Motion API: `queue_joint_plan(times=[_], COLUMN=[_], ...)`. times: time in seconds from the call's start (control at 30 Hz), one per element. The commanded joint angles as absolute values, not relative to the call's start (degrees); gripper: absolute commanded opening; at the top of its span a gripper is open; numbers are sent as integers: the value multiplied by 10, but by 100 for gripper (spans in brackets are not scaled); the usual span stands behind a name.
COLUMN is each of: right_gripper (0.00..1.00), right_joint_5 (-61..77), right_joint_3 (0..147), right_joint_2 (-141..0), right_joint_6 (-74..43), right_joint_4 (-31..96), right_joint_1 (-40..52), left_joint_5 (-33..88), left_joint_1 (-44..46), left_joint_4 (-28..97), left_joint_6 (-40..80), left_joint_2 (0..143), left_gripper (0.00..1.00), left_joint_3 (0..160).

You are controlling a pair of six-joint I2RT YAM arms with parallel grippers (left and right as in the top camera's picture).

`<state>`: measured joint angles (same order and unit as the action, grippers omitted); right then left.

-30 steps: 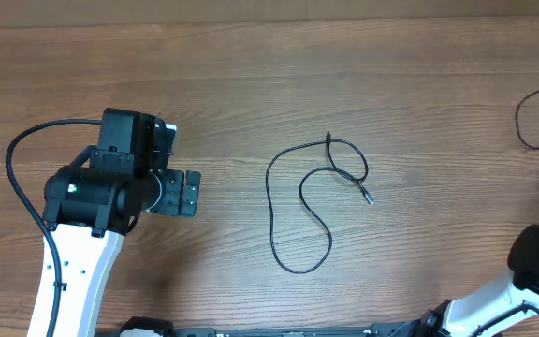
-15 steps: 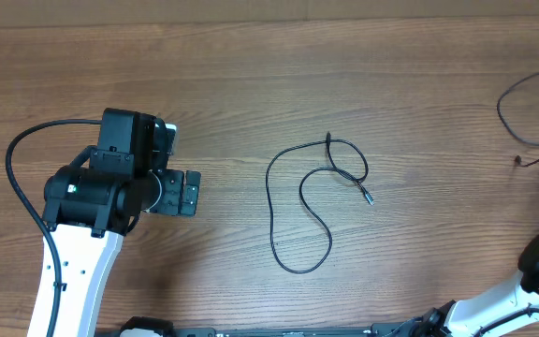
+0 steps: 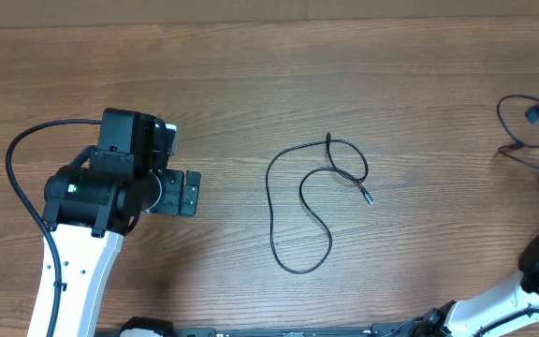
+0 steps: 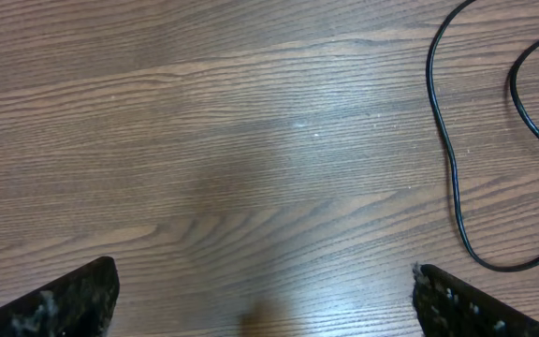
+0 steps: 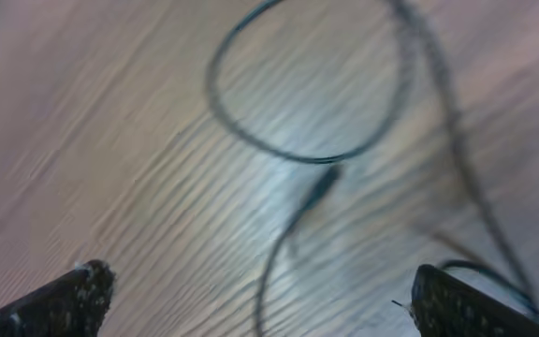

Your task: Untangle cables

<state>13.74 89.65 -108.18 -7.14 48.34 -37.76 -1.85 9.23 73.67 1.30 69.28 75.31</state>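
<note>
Wooden table [image 3: 251, 84], 2 thin black cables on it. Centre cable [image 3: 269, 192] lies flat mid-table in loose loops: 1 big loop toward the near edge, 1 small loop at the top right where the cord crosses itself. 1 plug end points up, the other sits just below the small loop.

Left gripper [image 3: 195, 192] is well left of the centre cable, not touching it. In the left wrist view its fingers are spread wide w/ bare wood between; that cable curves past at the right.

Right-edge cable [image 3: 500, 117] is bunched at the far right, partly out of frame. Right gripper [image 5: 260, 304] is over it, fingers wide apart. Right wrist view is blurred: 1 loop and a plug tip lie ahead of the fingers, and contact can't be told.
</note>
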Motion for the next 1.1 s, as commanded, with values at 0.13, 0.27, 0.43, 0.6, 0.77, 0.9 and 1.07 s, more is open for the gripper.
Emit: queue_joint_plan(times=[0.13,0.27,0.43,0.6,0.77,0.9,1.07], right_gripper=[100,100,100,100,100,100,100], right_joint_5=[339,349,349,345,298,295,296], right_joint_3=[896,896,896,896,876,804,694], right_joint_2=[-987,-928,-916,-917,-917,-917,-918], right_joint_6=[71,95,93,93,69,58,15], right_joint_4=[502,547,639,711,712,684,609], right_joint_1=[-371,-323,-182,-34,84,141,192], left_joint_5=[-12,-12,-12,-12,-13,-12,-12], left_joint_1=[90,90,90,90,90,90,90], left_joint_4=[735,735,735,735,735,735,735], left_joint_6=[15,15,15,15,15,15,15], left_joint_2=[694,694,694,694,694,694,694], left_gripper=[100,100,100,100,100,100,100], left_joint_3=[756,756,756,756,756,756,756])
